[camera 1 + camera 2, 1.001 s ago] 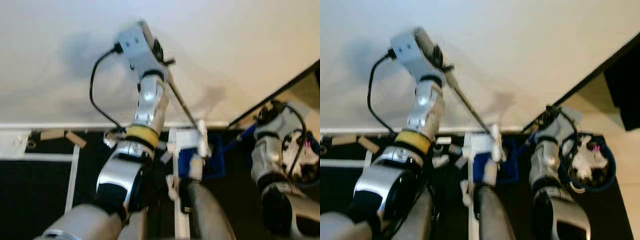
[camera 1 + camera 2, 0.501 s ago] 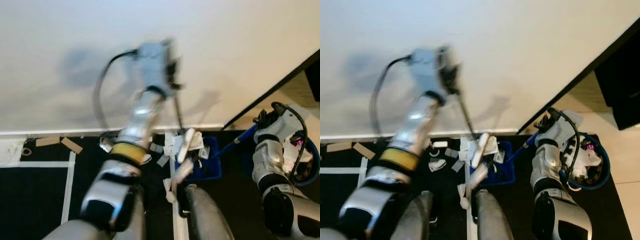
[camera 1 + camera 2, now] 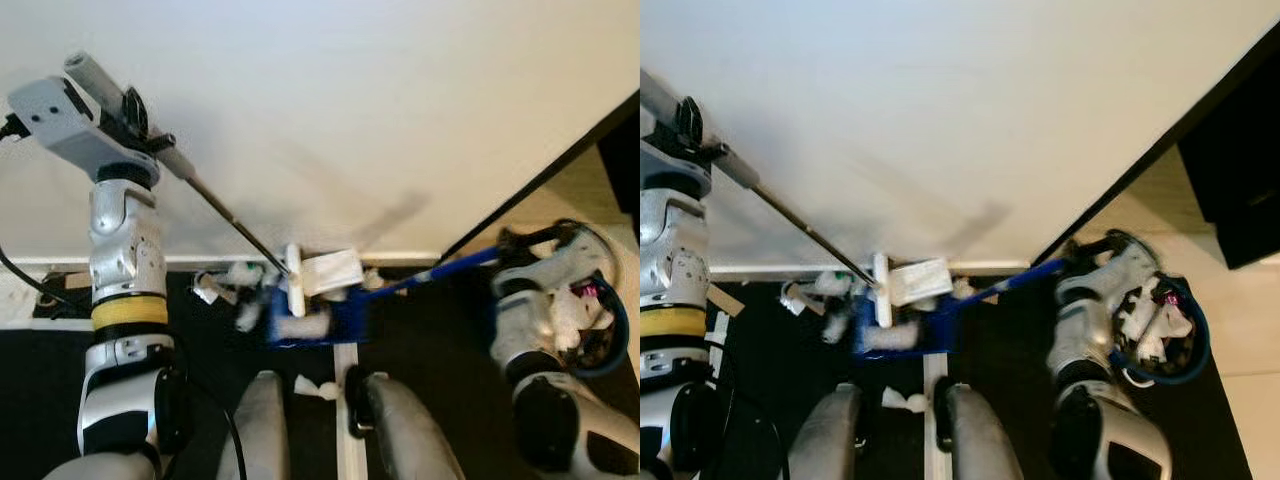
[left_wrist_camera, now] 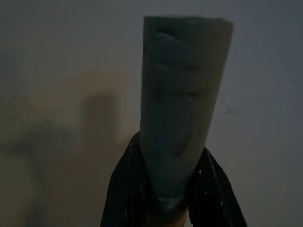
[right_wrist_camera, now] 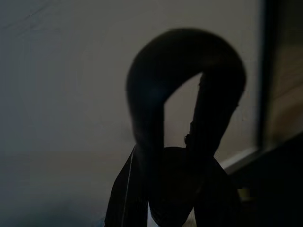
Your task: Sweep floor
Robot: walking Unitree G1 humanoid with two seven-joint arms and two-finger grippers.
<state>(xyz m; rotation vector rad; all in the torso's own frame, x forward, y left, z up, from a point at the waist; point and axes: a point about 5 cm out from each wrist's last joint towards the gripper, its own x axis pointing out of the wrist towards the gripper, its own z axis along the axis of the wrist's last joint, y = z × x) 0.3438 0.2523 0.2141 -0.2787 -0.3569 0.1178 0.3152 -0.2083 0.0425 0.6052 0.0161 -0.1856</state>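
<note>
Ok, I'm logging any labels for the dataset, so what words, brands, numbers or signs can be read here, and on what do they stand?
None can be read.
Broom handle, clamped in the left gripper: no print visible.
Blue dustpan, its handle in the right gripper: no label visible.
White paper scraps by the dustpan: too blurred to tell any print.
Wall: bare.

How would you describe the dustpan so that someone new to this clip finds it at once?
Follow the white wall down to the baseboard, where the black floor begins. Just ahead of the robot's feet sits the blue dustpan, with a white broom head and paper scraps close by. It is the only bright blue thing there, with a long blue handle running to the right gripper.
</note>
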